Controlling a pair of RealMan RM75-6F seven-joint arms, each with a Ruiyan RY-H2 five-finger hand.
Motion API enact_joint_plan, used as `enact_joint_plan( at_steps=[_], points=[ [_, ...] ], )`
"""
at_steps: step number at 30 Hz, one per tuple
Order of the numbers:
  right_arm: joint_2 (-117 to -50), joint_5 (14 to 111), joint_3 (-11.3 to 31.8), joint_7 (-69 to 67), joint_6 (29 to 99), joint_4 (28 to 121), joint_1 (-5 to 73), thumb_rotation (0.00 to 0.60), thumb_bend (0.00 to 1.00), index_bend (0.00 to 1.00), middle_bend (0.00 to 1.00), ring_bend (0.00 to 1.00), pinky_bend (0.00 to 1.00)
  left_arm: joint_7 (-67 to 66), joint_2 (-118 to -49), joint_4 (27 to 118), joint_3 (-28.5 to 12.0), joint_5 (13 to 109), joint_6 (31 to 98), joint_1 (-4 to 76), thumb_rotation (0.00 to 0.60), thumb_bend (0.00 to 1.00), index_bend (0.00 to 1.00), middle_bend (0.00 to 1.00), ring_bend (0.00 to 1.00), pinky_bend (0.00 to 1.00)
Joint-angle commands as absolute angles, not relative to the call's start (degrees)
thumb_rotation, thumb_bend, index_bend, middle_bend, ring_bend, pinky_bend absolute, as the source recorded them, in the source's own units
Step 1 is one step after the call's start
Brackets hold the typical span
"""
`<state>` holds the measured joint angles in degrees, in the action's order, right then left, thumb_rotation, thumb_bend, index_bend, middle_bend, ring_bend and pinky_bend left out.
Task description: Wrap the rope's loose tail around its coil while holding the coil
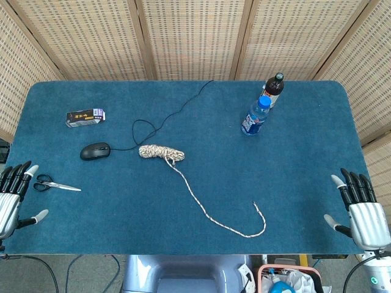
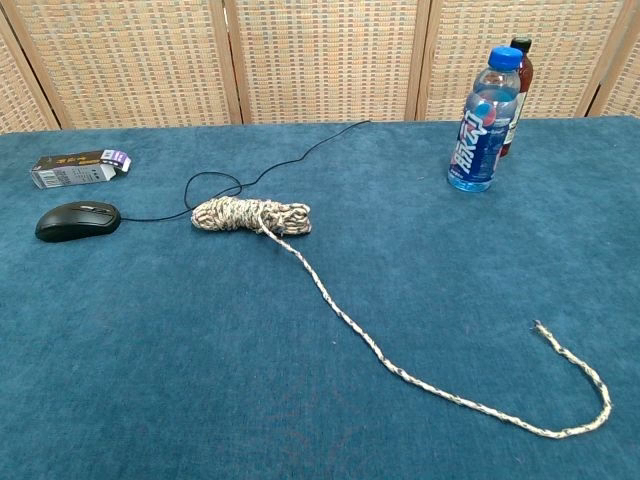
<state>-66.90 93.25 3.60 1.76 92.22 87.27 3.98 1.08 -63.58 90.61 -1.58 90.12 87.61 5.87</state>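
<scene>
Coil (image 1: 160, 152): beside mouse (image 1: 95, 151); pin it first with your empty, spread left hand (image 1: 13, 198). Tail (image 1: 244, 232): trails from coil toward empty, spread right hand (image 1: 361, 213); wrap snugly.

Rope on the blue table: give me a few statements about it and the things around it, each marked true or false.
1. The rope's tail lies loose on the table. True.
2. The left hand holds the coil. False: it rests open at the table edge, near the scissors.
3. The mouse lies left of the coil. True.
4. Both bottles lie on their sides. False: they stand upright.
5. The right hand grips the tail's end. False: it holds nothing.
</scene>
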Motion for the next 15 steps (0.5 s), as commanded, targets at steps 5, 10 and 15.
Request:
enact_joint_plan(
  at_steps=[5, 10, 15],
  points=[
    [-64.91, 96.01, 0.82, -0.47, 87.21, 88.18, 6.0, 0.6, 0.0, 0.08, 0.0, 0.0, 0.0, 0.97, -63.91, 90.27, -1.87, 89.66, 87.75, 5.78, 0.6, 0.0, 0.0, 0.0, 0.0, 0.0],
    [-64.74, 104.3, -2.9, -6.89, 80.28, 86.35, 11.93, 0.6, 0.03, 0.19, 0.0, 0.0, 0.0, 0.64, -64.24, 90.41, -2.37, 88.78, 87.04, 6.18, 0.6, 0.0, 0.0, 0.0, 0.0, 0.0],
    [-66.26, 109.22, -4.45, -11.81, 76.16, 83.34, 17.09, 0.6, 0.25, 0.4, 0.0, 0.0, 0.0, -0.11, -64.51, 90.57, -2.93, 87.64, 86.21, 6.61, 0.6, 0.0, 0.0, 0.0, 0.0, 0.0]
  ],
)
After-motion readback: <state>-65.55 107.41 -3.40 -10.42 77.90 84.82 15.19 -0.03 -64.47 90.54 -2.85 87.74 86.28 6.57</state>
